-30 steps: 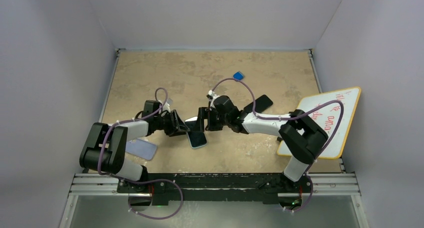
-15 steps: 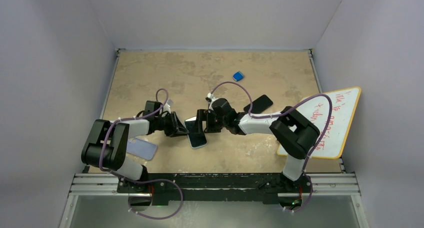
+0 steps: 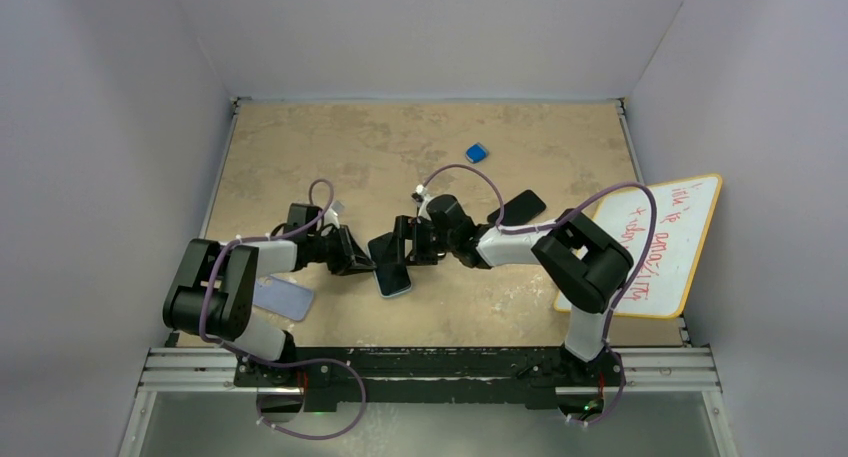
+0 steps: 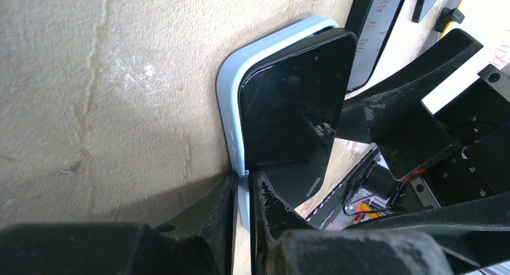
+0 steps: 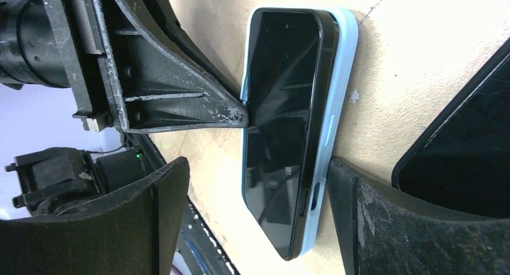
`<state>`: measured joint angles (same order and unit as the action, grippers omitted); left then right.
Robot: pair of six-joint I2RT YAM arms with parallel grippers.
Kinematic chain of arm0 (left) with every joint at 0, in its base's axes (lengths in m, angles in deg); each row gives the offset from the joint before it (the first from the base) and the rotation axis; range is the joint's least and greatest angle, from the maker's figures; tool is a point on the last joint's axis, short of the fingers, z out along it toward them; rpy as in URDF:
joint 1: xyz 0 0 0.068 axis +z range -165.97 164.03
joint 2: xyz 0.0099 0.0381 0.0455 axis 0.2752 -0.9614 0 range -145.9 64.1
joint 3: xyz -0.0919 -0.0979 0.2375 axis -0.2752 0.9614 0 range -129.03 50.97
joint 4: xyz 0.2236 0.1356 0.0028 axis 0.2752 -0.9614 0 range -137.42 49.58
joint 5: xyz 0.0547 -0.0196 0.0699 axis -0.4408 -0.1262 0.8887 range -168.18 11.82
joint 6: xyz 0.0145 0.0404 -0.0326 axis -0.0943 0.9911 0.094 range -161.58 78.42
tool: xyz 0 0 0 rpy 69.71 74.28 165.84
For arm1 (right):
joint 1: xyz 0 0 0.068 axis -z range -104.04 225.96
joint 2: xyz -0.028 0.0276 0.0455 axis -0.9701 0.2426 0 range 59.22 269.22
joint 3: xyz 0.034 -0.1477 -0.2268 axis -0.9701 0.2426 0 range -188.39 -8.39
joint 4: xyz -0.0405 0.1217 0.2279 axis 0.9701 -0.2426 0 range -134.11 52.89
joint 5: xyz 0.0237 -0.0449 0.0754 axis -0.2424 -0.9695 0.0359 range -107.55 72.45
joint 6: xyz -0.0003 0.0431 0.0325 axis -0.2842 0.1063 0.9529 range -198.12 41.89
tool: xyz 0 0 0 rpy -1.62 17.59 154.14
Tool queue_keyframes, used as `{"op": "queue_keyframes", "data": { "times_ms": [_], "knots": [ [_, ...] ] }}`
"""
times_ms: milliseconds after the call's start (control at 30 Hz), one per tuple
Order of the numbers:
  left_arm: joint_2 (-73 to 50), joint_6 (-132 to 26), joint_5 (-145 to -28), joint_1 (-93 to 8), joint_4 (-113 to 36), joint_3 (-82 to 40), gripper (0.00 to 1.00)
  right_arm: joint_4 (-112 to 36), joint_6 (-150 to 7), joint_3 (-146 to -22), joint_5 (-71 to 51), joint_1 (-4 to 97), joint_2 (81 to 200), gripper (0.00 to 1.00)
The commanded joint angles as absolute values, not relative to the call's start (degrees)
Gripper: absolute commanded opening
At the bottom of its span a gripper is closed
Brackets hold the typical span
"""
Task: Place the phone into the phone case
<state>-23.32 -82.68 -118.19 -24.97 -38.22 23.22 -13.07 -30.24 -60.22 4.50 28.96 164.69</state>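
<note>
A black phone (image 3: 392,267) lies screen up in a light blue case (image 3: 398,290) at the table's middle. In the right wrist view the phone (image 5: 282,106) sits with one long edge raised above the case's rim (image 5: 343,76). My left gripper (image 3: 366,261) is shut on the case's thin side wall, seen in the left wrist view (image 4: 243,188) beside the phone (image 4: 294,100) and case (image 4: 228,106). My right gripper (image 3: 406,248) is open and straddles the phone's end (image 5: 255,169). One of its fingers (image 5: 361,203) rests against the case's side.
A second black phone (image 3: 516,208) lies just behind the right gripper and shows in the right wrist view (image 5: 463,148). Another light blue case (image 3: 283,298) lies by the left arm. A small blue object (image 3: 477,153) sits farther back. A whiteboard (image 3: 690,227) leans at the right.
The right arm's elbow has swung left and its gripper has edged slightly left. The left gripper has closed on the case's side wall. The phone and case have barely moved.
</note>
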Motion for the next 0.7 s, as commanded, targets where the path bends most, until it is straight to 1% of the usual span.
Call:
{"op": "queue_keyframes", "data": {
  "times_ms": [0, 100, 133, 233, 300, 433, 567, 667],
  "knots": [
    [-22.44, -83.09, -120.12, -25.55, -37.05, 23.92, 0.14, 1.90, -24.72, -59.87, 11.79, 27.17, 162.81, 0.82],
    [-20.80, -81.75, -117.79, -25.55, -39.31, 23.29, 0.20, 4.78, -23.67, -58.84, 12.20, 27.40, 162.04, 0.82],
    [-20.79, -81.74, -118.00, -25.55, -39.39, 23.17, 0.21, 5.15, -23.46, -58.76, 12.51, 27.44, 162.05, 0.82],
    [-21.06, -82.01, -118.94, -25.55, -39.11, 23.12, 0.21, 6.02, -22.94, -58.62, 13.11, 27.61, 162.51, 0.81],
    [-21.15, -82.16, -118.86, -25.55, -38.83, 23.43, 0.21, 6.67, -22.75, -58.40, 13.06, 27.56, 162.58, 0.79],
    [-21.11, -82.45, -119.11, -25.56, -38.31, 23.87, 0.21, 3.09, -23.97, -59.04, 11.48, 27.55, 162.65, 0.74],
    [-20.70, -82.36, -119.24, -25.55, -38.53, 23.88, 0.22, 3.27, -23.99, -58.68, 11.44, 27.53, 163.13, 0.62],
    [-20.13, -81.70, -118.04, -25.55, -39.18, 23.88, 0.24, 4.02, -23.53, -58.48, 11.68, 27.55, 163.54, 0.53]
  ]
}}
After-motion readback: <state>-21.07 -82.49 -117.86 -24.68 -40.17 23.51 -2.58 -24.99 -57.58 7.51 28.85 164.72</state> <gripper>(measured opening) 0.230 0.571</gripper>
